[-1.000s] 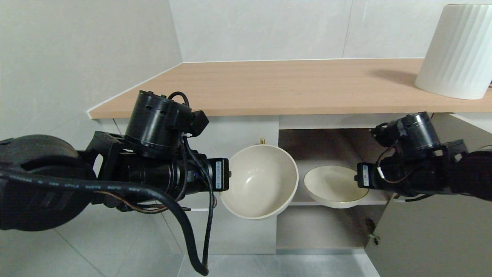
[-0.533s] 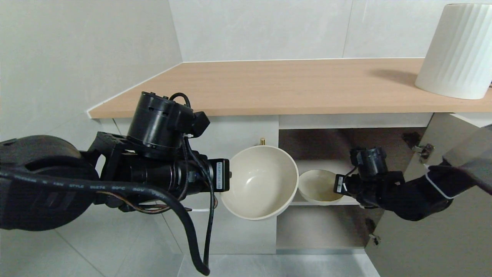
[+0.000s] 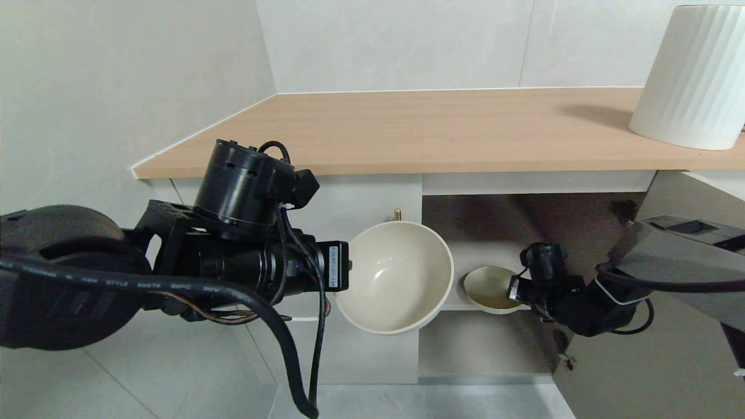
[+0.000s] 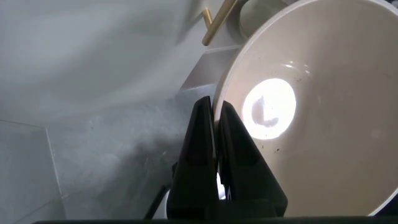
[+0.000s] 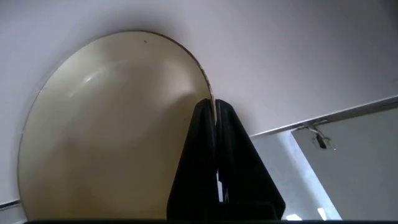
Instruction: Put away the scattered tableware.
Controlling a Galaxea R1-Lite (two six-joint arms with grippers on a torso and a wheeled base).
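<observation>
Progress looks about halfway to me: neither piece is put away yet, but one is close. The right gripper (image 3: pixel 515 289) is deep in the open cabinet (image 3: pixel 483 212), right of centre in the head view. Its fingers are closed tight on the rim of a small cream plate (image 3: pixel 486 285). The right wrist view confirms this, with the jaws of the right gripper (image 5: pixel 214 107) pinched onto the edge of the plate (image 5: pixel 112 118). The plate sits level with the shelf (image 3: pixel 451 306), but I cannot tell whether it is resting on it, so I count that placement as unfinished.

The left gripper (image 3: pixel 348 273) waits at the centre of the frame, clamped on the rim of the large cream bowl (image 3: pixel 396 279). It holds the bowl in the air in front of the closed door (image 3: pixel 372 198), just below the brass knob (image 3: pixel 398 213). In the left wrist view the left gripper (image 4: pixel 215 111) has nearly shut jaws nipping the thin edge of the bowl (image 4: pixel 311 112). My guess is that the bowl goes in after the plate is released.

The counter (image 3: pixel 436 128) carries a white ribbed container (image 3: pixel 692 75) at the upper right.

As for writing, small white stickers sit on both gripper bodies and pale lettering runs along the black cable (image 3: pixel 174 285) at the lower left, all too small for me to make out.
</observation>
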